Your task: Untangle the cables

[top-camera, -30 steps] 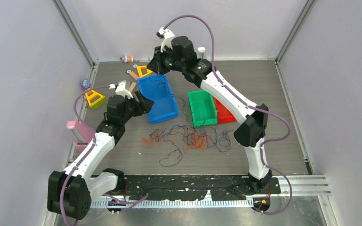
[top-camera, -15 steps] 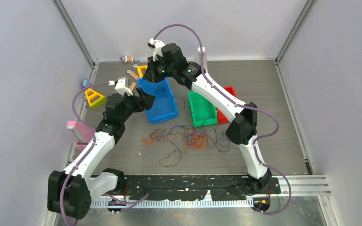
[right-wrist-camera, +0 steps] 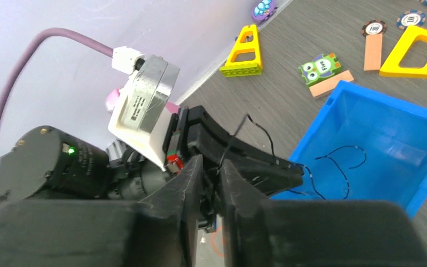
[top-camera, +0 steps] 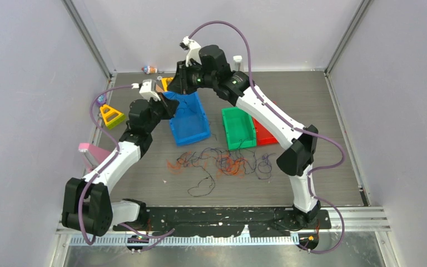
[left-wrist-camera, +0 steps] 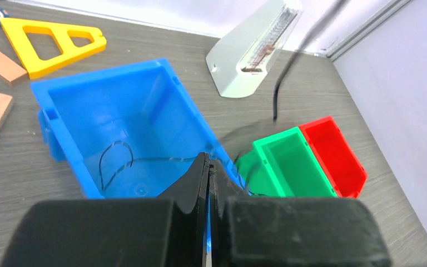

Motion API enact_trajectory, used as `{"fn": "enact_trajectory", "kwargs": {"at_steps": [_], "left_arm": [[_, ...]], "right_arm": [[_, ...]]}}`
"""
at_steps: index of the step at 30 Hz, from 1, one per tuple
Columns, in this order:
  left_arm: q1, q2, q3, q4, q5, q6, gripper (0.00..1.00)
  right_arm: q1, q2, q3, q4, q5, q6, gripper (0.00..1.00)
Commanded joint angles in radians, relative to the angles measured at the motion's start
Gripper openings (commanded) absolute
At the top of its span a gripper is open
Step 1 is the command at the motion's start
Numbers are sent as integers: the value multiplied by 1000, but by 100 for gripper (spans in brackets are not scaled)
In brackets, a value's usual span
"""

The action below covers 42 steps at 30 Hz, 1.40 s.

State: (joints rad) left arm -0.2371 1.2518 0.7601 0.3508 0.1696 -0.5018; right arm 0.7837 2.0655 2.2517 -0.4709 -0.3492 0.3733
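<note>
Cables — orange, purple and black tangle on desk, about 5 o'clock from blue bin in top view. One black cable lies looped inside bin.

Left gripper at bin's 9 o'clock rim, jaws pressed together, appears to pinch this cable's end. Right gripper jaws almost closed — thin black strand passes between, real grip not clear.

Judgement: strands very light, limp and easily snagged. Best to take one free end at tangle's edge and pull slowly.

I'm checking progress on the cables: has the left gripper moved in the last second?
Yes. The left gripper has shifted farther back on the table, along the left wall of the blue bin toward its far corner.
</note>
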Motion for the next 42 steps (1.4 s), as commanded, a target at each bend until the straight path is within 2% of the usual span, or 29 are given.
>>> {"fn": "enact_trajectory", "kwargs": {"at_steps": [1,2,4,12,16,23,25,30,32,37,42], "left_arm": [[6,-13,59,52,-49,15,0],[10,-14,72,10,-64,12,0],[25,-10,104,-85,-83,2,0],[68,7,149,-208,-16,-11,0],[69,25,186,-249,5,-7,0],[71,34,211,-304,55,-2,0],[70,18,215,-362,49,1,13],[63,-71,166,-495,50,6,58],[48,-134,117,-531,41,30,67],[18,-291,-6,-612,10,46,76],[7,-394,-167,-558,101,-26,78]], "right_arm": [[-1,-96,-58,46,4,-7,52],[-9,-114,-94,47,31,-18,69],[-26,-147,-154,54,58,-38,76],[-60,-299,-477,122,203,-220,79],[-61,-332,-609,183,281,-301,73],[-64,-299,-655,187,315,-318,73],[-63,-288,-658,162,332,-311,73],[-63,-321,-733,144,330,-213,73],[-63,-353,-789,152,327,-157,73],[-63,-454,-1005,308,330,46,65],[-61,-488,-1181,526,325,187,61]]}}
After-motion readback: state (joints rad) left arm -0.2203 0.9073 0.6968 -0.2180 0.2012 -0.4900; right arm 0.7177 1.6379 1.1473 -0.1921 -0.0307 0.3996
